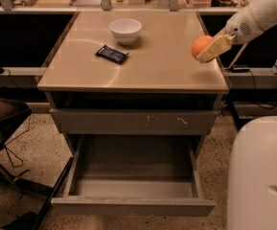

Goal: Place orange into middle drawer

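Orange point(198, 43) was held in the gripper point(206, 51), jaws closed on its sides, over the countertop's point(152, 63) right edge, well apart from the open middle drawer point(133, 206) below. Round, firm and smooth-skinned, it probably weighed little but could slip or roll; a grip across its widest part seemed safest.

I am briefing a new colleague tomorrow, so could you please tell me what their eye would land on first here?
The bright orange stands out first, gripped by the gripper above the right side of the table. Next comes the middle drawer, pulled wide open low at the front. A white bowl and a dark packet sit further back on the tabletop.
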Action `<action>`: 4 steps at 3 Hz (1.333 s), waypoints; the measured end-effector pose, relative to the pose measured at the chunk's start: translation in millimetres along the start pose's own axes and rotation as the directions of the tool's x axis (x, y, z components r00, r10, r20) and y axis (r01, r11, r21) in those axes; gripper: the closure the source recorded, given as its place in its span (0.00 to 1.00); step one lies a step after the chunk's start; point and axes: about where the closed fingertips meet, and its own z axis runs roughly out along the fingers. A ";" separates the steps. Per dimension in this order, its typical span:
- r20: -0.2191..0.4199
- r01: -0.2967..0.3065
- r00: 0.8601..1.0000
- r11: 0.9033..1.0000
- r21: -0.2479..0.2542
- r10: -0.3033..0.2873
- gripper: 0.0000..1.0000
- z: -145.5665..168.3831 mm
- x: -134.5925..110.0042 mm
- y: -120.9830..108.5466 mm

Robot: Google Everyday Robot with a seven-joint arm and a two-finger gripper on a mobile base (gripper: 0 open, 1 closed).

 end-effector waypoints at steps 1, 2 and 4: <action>0.088 -0.006 0.996 0.999 0.047 0.002 1.00 -67.1 -0.1 39.4; 0.176 0.002 0.984 0.988 0.157 -0.030 1.00 -140.2 4.5 89.9; 0.195 -0.002 0.980 0.984 0.179 -0.034 1.00 -151.9 9.2 123.1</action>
